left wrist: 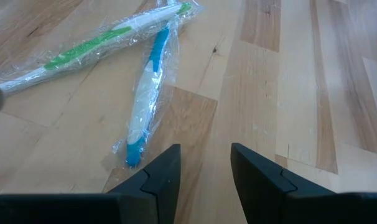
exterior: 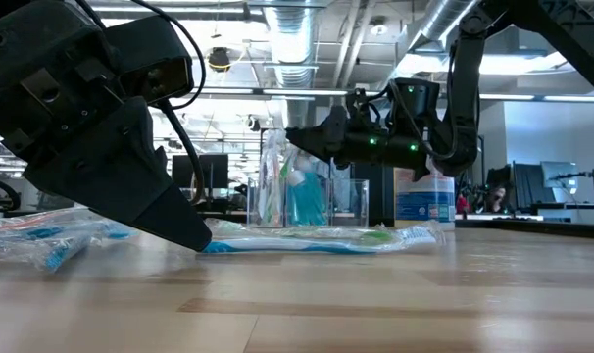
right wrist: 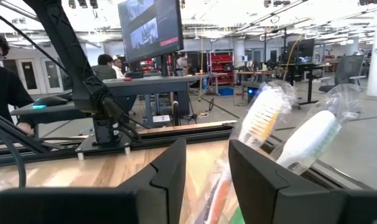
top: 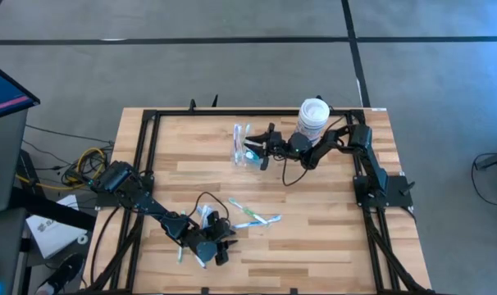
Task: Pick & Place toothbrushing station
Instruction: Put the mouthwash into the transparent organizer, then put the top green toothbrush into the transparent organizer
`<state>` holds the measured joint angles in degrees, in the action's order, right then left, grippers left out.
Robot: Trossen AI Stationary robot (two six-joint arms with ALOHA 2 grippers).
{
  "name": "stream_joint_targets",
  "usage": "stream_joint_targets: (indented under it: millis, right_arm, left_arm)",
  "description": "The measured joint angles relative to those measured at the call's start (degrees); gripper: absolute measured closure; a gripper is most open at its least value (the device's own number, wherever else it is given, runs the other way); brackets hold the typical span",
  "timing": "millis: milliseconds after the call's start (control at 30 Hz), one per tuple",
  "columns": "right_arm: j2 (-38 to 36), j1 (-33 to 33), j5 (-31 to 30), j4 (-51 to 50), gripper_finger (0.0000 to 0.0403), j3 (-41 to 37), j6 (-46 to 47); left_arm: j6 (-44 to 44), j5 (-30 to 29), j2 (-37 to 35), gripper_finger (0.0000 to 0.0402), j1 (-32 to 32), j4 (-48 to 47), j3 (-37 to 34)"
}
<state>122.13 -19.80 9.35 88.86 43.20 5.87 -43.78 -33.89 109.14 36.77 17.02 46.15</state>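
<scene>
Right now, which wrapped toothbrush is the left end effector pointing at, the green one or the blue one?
The blue toothbrush. Its blue tip lies just ahead of the left end effector, while the green toothbrush stretches crosswise farther away.

dark jointed arms, black cables

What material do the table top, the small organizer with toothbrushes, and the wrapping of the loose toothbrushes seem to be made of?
Table top: wood, pale planks with visible grain and seams, smooth satin finish.
Organizer: probably clear hard plastic; the room behind shows through its walls.
Toothbrush wrapping: thin clear plastic film, crinkled and glossy, with bright reflections along its folds. The toothbrushes inside look like coloured plastic.
</scene>
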Motion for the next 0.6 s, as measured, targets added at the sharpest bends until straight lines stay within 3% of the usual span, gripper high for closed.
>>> stream_joint_targets:
  millis: [600]
  right_arm:
    - [-0.02,0.13,3.68,0.52,0.0289,-0.02,2.31]
  left_arm:
    - [0.00,0.00,0.00,0.0264,0.00,0.00,0.00]
